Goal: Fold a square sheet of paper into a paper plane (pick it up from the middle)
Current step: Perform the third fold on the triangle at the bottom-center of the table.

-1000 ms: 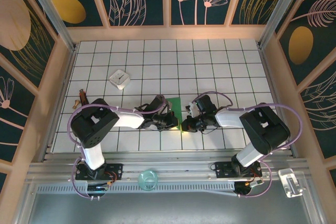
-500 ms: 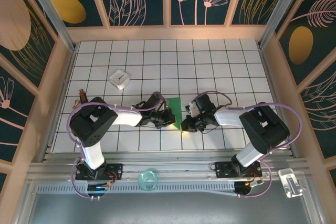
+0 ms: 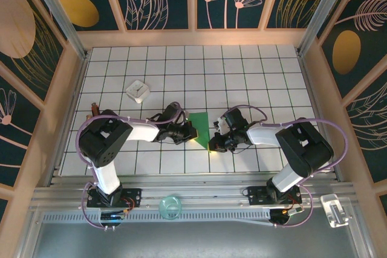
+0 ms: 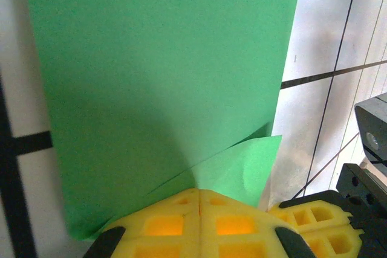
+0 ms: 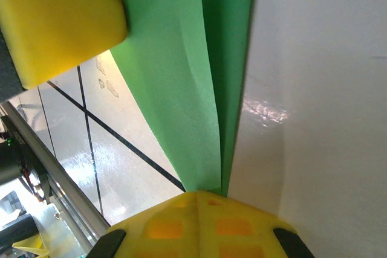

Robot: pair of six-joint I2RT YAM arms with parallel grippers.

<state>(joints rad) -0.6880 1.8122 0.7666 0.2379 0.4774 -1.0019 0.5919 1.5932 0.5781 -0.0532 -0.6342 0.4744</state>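
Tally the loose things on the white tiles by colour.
Green, folded paper: 1
White, small box: 1
Brownish, small item at the left edge, too small to identify: 1
Total: 3

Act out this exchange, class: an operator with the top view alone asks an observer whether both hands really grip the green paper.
Operator: Left side first: is it gripping?
Observer: No. The left hand is shut and presses on the paper's folded edge, where a small corner flap sticks out.
Operator: And the right side?
Observer: The right hand is shut on the paper, where two layers meet along a crease.
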